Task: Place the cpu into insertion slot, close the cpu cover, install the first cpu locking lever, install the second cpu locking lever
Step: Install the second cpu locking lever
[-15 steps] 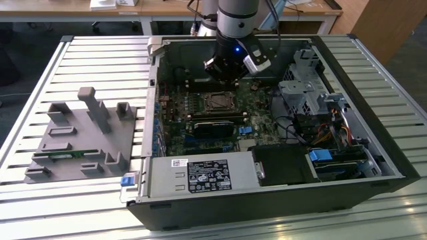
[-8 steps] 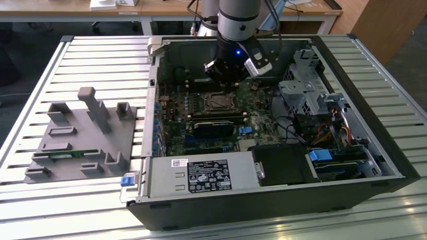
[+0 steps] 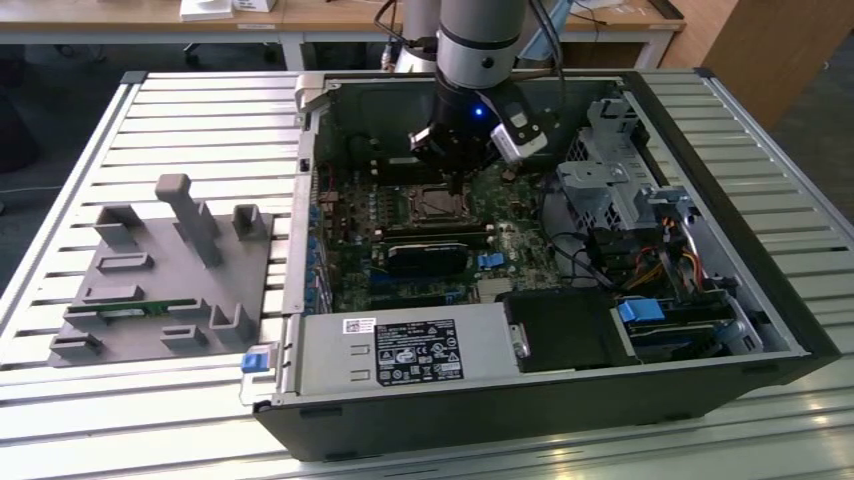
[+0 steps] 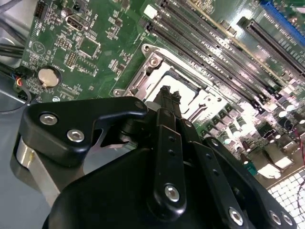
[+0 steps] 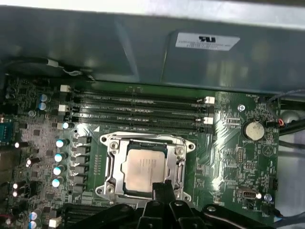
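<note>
**A:** Where is the claw right now?

**B:** It hangs just above the edge of the socket, inside the computer case. Its two fingers are pressed together into one thin black tip, and they hold nothing.

**A:** And the chip?

**B:** The chip already lies flat in the socket. The metal frame lies down around it, so the pale top shows through the square hole. I cannot tell if the little levers are hooked yet.

**A:** How would the chip handle?

**B:** I think it is light, stiff and smooth, so it could slip. It looks easy to hurt underneath. Hold it by its side edges only. The frame is thin, hard metal, so push it on its rim, not on the chip.

**A:** What is around it?

**B:** Long black memory slots sit beside the socket on the green board. In the exterior view a grey parts tray rests on the table, right beside the case.
</note>
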